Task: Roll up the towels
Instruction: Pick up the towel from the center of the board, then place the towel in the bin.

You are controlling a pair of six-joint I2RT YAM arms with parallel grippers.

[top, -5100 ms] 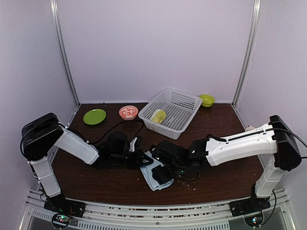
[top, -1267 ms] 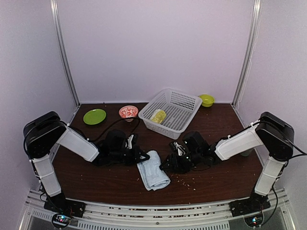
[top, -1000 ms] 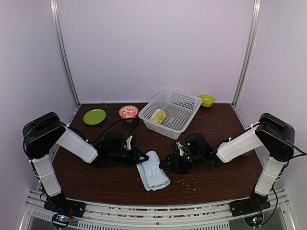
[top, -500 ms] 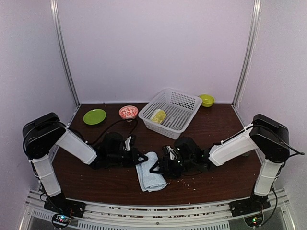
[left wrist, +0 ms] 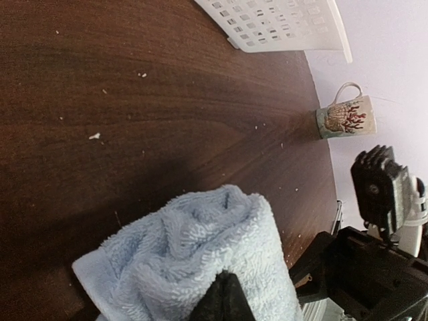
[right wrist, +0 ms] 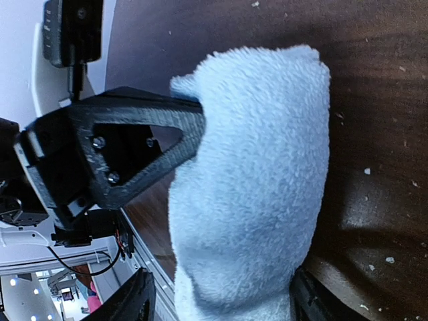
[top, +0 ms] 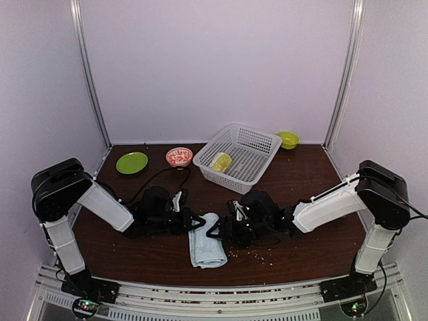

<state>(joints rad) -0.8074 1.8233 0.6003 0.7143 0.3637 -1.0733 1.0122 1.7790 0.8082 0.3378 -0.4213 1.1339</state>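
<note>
The pale blue towel (top: 206, 249) lies rolled up on the brown table between my two grippers. My left gripper (top: 198, 223) is shut, and its tips (left wrist: 224, 294) press against the roll (left wrist: 200, 254) from the left. My right gripper (top: 212, 233) is open, with its jaws (right wrist: 224, 304) straddling the roll (right wrist: 261, 167) from the right. The left gripper's black finger (right wrist: 127, 154) touches the roll's far side in the right wrist view. The pale yellow towel (top: 221, 161) lies rolled inside the basket.
A white mesh basket (top: 249, 176) stands at the back centre and also shows in the left wrist view (left wrist: 281, 27). A green plate (top: 132, 162) and a red-white bowl (top: 178, 156) sit back left. A small green bowl (top: 288, 139) sits back right. A printed mug (left wrist: 344, 117) stands at the right. Crumbs (top: 257, 253) dot the table.
My right gripper has slid left up to the blue towel and now straddles it. The towel has shifted a little left and nearer. My left gripper stays at the roll.
</note>
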